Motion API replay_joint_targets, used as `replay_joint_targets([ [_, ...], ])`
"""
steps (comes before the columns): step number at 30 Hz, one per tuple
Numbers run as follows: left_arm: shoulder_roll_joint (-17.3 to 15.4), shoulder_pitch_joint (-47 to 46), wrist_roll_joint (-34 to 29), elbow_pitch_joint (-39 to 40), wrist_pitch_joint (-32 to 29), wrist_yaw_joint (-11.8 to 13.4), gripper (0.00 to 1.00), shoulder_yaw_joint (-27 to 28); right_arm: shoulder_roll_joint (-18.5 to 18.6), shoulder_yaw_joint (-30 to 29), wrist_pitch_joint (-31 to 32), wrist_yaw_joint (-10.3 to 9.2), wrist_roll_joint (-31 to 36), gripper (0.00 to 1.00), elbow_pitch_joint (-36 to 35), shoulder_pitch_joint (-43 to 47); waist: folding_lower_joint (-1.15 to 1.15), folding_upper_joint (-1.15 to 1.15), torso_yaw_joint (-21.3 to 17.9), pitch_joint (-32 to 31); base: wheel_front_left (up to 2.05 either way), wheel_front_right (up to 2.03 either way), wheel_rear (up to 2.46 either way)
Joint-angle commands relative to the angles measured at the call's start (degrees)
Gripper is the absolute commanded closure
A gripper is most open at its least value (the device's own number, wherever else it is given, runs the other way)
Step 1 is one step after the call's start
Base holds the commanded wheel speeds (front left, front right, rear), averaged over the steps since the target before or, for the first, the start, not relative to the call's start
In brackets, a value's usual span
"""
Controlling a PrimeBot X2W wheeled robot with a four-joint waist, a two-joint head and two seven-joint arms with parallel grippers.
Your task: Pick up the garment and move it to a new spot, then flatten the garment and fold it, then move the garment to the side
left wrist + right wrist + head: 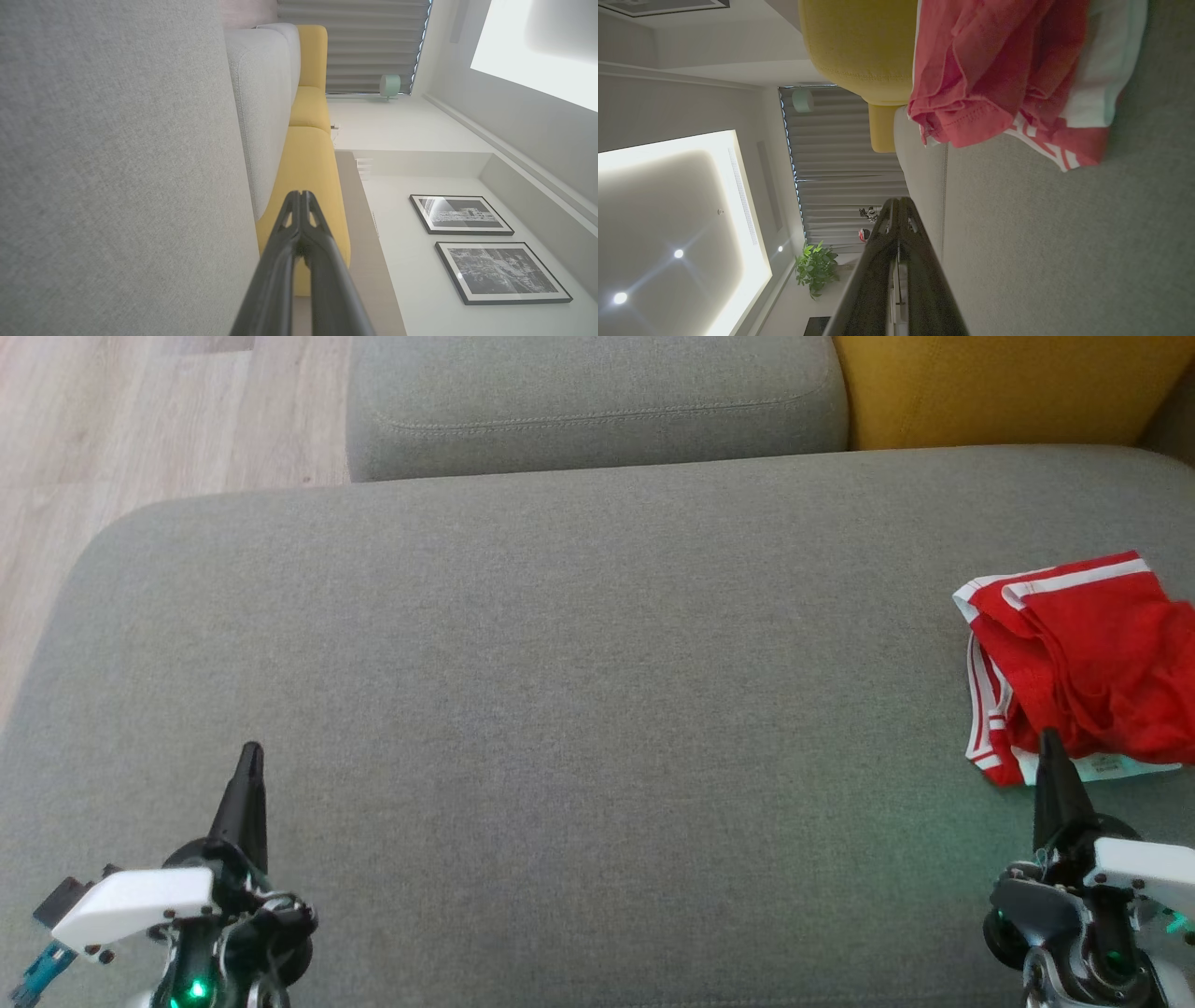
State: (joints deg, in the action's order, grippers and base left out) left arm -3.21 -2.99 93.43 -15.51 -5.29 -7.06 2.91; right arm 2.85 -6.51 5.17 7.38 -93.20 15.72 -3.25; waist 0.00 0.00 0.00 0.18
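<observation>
Nothing is legible: the white label (1120, 767) at six o'clock on the red white-striped fabric garment (1102, 653) bears print too small to read.

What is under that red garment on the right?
The red garment lies crumpled on the grey cushion. A white strip peeks out at its near edge. Anything beneath the folds is covered.

Left claw (250, 756) and right claw (1049, 743) closed, fingers pointing forward.
</observation>
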Motion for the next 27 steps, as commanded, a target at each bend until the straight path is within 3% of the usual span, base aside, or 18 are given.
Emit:
replay_joint_targets([
  [1,-0.53,-3.09,-0.29,1.51,-0.25,-0.43,1.00,2.43,0.74,0.95,0.55,0.11,0.24,1.00,-1.75,-2.84,0.00,0.00,0.00,0.00,0.00,0.00,0.00],
  [27,-0.28,-3.12,-0.58,1.50,-0.53,-0.43,1.00,2.78,0.53,0.65,0.78,0.11,0.49,1.00,-1.73,-2.87,0.00,0.00,0.00,0.00,0.00,0.00,0.00],
])
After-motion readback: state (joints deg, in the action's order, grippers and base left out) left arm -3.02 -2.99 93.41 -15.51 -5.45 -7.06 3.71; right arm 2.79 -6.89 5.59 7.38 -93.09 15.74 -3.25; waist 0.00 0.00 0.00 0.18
